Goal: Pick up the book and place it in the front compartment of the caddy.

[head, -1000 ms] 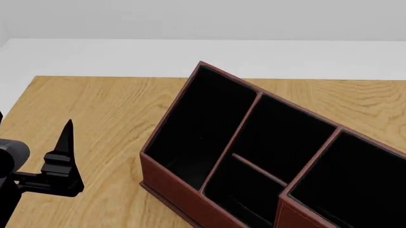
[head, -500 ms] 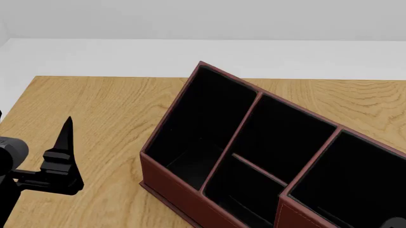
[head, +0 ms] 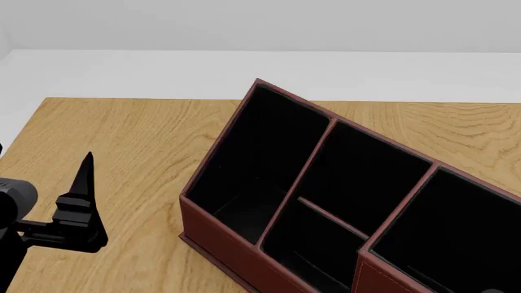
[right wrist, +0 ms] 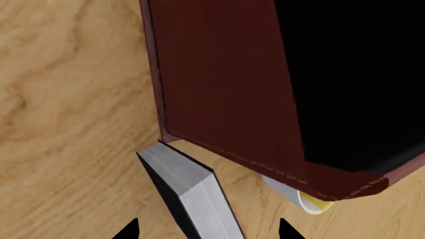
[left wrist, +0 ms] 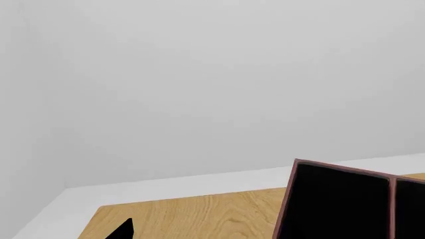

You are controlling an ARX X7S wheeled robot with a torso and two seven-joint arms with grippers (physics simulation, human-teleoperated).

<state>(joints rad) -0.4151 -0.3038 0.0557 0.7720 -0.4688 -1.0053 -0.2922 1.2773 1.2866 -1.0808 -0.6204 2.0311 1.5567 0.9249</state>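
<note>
From my head camera the caddy [head: 342,207] fills the middle and right of the view, set at an angle on the wooden bench [head: 122,140]; its dark red walls enclose black compartments split by thin dividers, and I see nothing inside them; the left gripper [head: 82,210] hangs over the bench to the left of the caddy, well apart from it, one pointed black finger sticking up; I cannot tell from this angle whether its jaws are released or clenched, and nothing shows between them.

The left wrist camera looks mostly at a pale wall; low in its picture I see a strip of bench, a corner of the caddy [left wrist: 345,199] and one dark fingertip [left wrist: 123,230].

The right wrist camera looks down past the caddy's outer red wall [right wrist: 226,99]; the book [right wrist: 189,196] lies on the bench just beside a lower corner of that wall, its pale grey page edge turned up toward me; the right gripper [right wrist: 207,230] sits over the book with the jaws released, two black tips showing one on each side of it, not visibly touching; a pale cylinder with a yellow end [right wrist: 299,196] pokes out from behind the caddy's far corner.
</note>
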